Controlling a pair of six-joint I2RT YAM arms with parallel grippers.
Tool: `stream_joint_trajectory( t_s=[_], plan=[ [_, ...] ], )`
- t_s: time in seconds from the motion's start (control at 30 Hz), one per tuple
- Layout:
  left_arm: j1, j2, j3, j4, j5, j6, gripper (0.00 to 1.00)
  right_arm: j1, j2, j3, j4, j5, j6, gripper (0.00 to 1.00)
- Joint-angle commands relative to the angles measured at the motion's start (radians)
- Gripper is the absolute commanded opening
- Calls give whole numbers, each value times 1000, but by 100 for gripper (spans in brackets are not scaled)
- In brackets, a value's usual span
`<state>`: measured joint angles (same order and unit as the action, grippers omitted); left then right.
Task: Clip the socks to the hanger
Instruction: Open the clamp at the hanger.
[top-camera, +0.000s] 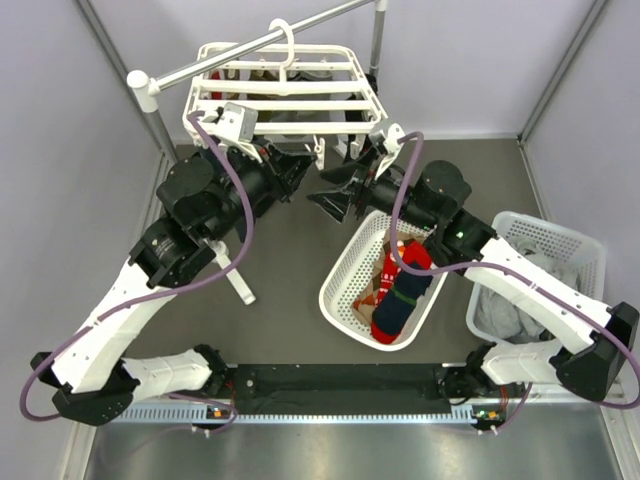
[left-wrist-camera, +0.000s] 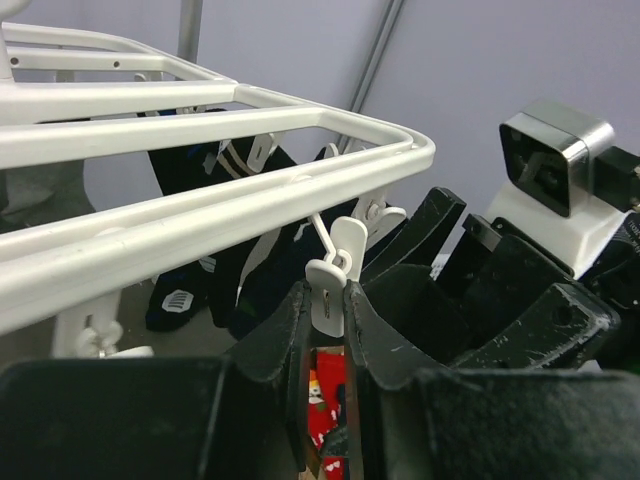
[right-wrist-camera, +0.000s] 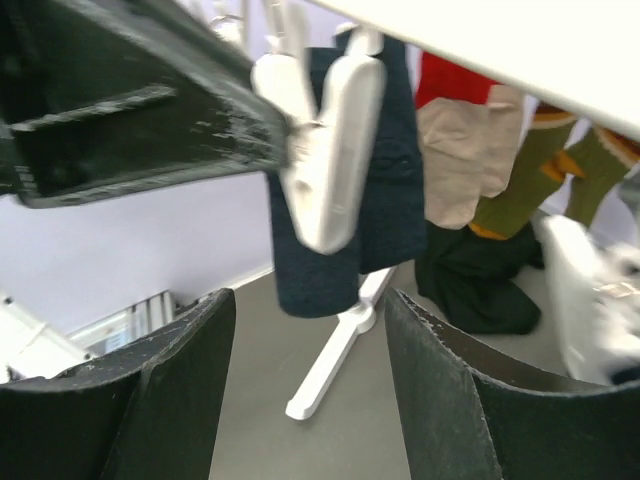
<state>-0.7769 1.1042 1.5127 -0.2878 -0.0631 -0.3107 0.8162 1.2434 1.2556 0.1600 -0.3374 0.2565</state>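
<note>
Lilac-walled bay: clip (left-wrist-camera: 338, 262) clamped by left gripper (left-wrist-camera: 325, 300), right gripper (right-wrist-camera: 308, 305) held parted. Off-centre squeezing could see it flicked free, the sock never gripped.

- Pale lilac walls (top-camera: 60, 90) on 3 sides.
- Dark grey floor (top-camera: 290, 300), evenly lit.
- Metal rail (top-camera: 230, 48) on 2 uprights at the back.
- 2 white baskets on the floor: centre basket (top-camera: 347, 268), right basket (top-camera: 560, 232).
- Steel table (top-camera: 330, 455) along the near edge.

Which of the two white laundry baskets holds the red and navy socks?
The slanted basket in the middle of the overhead view holds the socks; the basket at the right edge holds pale grey fabric instead.
</note>
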Motion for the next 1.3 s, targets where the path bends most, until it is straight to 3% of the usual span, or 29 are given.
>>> stream_joint_trajectory(
  t_s=[0.0, 0.3, 0.67, 0.97, 1.27],
  plan=[
    [-4, -35, -25, 56, 59, -30, 0, -15, -45, -39, 179, 46, 49, 61],
    [-4, -43, -82, 116, 109, -76, 0, -31, -39, -84, 340, -5, 107, 61],
    [-4, -56, -135, 188, 85, -117, 0, -54, -33, -84, 385, -34, 142, 56],
    [-4, -81, -207, 259, 72, -176, 0, -64, -24, -74, 406, -64, 156, 35],
    [-2, -84, -227, 279, 40, -203, 0, -69, -6, -53, 394, -86, 150, 4]
  ],
)
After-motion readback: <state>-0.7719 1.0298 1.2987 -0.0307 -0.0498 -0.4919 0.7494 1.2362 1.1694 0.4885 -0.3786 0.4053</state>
